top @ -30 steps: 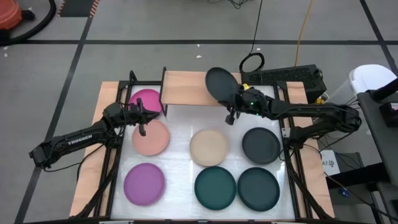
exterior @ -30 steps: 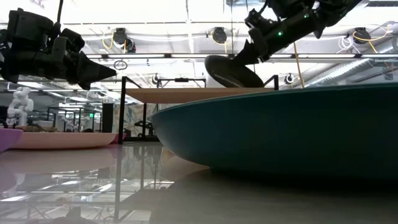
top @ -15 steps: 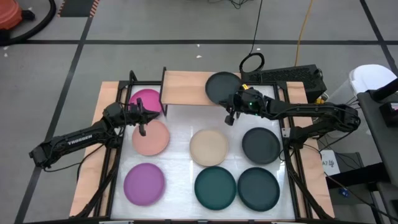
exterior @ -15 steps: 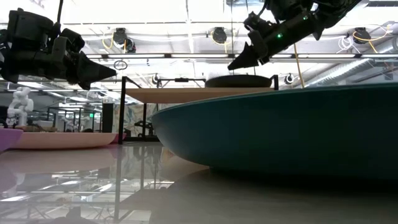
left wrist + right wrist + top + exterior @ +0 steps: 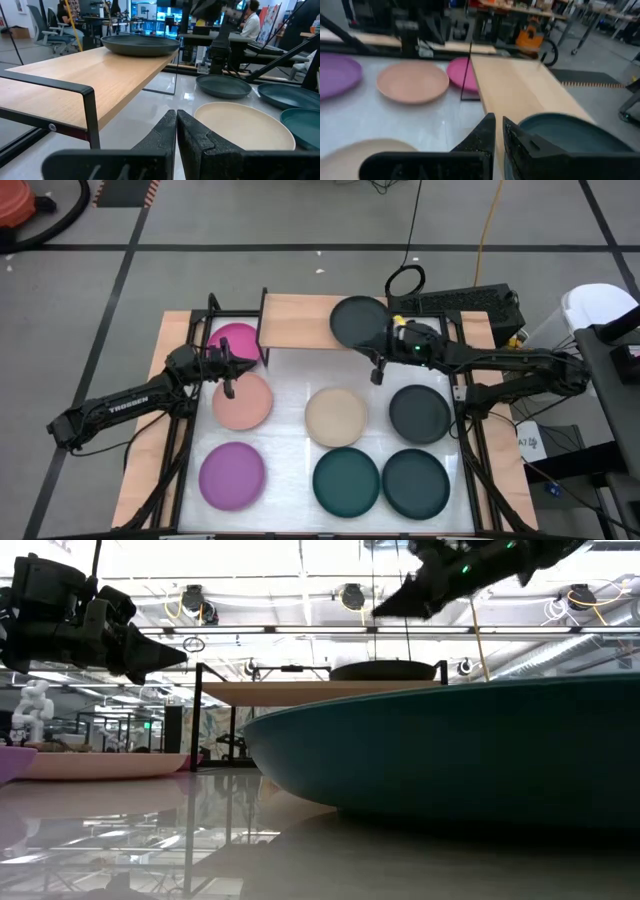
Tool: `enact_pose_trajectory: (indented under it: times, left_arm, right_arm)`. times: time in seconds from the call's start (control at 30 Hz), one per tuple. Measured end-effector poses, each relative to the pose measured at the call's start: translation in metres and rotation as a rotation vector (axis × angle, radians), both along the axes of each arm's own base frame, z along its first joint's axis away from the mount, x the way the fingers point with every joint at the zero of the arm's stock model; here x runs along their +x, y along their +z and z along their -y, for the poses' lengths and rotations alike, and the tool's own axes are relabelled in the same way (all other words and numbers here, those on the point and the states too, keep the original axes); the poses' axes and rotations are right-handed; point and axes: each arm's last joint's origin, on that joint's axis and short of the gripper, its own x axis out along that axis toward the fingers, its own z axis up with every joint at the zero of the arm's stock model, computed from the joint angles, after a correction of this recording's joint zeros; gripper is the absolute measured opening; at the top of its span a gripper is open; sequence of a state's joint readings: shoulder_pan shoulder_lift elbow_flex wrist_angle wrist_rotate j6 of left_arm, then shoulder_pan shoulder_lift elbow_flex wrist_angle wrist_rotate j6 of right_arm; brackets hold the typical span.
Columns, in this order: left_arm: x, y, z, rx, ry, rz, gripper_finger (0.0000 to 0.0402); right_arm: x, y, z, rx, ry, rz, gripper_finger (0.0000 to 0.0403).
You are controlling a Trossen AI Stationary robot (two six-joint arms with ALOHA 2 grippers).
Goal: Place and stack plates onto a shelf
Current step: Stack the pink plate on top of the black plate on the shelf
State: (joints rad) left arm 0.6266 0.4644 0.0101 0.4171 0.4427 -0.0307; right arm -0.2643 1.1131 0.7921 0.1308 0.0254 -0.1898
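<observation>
A charcoal plate [image 5: 356,320] lies flat on the right end of the wooden shelf [image 5: 300,322]; the low view shows the plate [image 5: 385,670] resting on the board [image 5: 280,692]. My right gripper [image 5: 376,347] hovers clear above that plate's near-right rim, fingers shut [image 5: 498,125], pointing toward the table's left. My left gripper [image 5: 251,364] waits shut [image 5: 176,117] above the table's left part, over the salmon plate [image 5: 242,400]. The magenta plate [image 5: 237,340] rests on the table by the shelf's left end.
On the white table lie the purple plate [image 5: 232,475], the beige plate [image 5: 336,417], another charcoal plate [image 5: 419,412] and two dark teal plates [image 5: 346,482] [image 5: 416,482]. The shelf's left half [image 5: 290,320] is bare board. Black shelf legs [image 5: 263,330] stand near the magenta plate.
A second ago my right gripper held the charcoal plate tilted over the shelf's right end. The plate came down flat onto the board and my right gripper let it go, then rose and drew slightly toward the table's right edge.
</observation>
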Motion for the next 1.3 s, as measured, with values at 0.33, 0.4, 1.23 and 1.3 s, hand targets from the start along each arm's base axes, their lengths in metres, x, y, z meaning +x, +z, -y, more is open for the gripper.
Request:
enact_pose_trajectory:
  times: [0.33,0.4,1.23,1.3]
  left_arm:
    - [0.0,0.0,0.0,0.0,0.0,0.0,0.0021]
    - [0.0,0.0,0.0,0.0,0.0,0.0,0.0021]
    - [0.0,0.0,0.0,-0.001,0.0,-0.001,0.0021]
    - [0.0,0.0,0.0,-0.001,0.0,-0.001,0.0021]
  right_arm:
    - [-0.061,0.01,-0.024,0.124,0.001,-0.024,0.002]
    - [-0.072,0.003,-0.026,0.167,-0.013,-0.013,0.002]
    - [-0.115,-0.067,-0.036,0.298,-0.024,0.256,0.002]
    - [-0.115,-0.067,-0.036,0.312,-0.026,0.264,0.002]
